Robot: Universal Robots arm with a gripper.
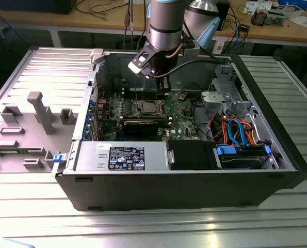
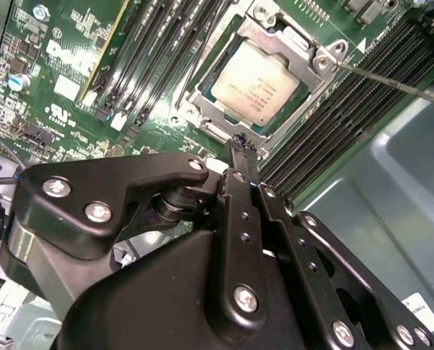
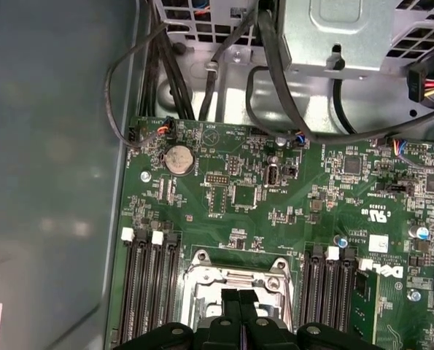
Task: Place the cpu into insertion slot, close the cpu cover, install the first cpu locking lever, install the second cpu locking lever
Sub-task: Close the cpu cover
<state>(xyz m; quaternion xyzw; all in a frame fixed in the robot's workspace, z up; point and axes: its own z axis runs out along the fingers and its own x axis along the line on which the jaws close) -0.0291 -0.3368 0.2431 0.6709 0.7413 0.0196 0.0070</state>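
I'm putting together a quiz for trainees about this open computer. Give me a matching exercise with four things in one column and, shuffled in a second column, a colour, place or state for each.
Things:
1. chip
2. coin battery
3. memory slots
4. gripper

Descriptions:
A. shut
B. long and black
C. round and silver
D. square and grey, seated in the socket

Pairs: 1-D, 2-C, 3-B, 4-A.
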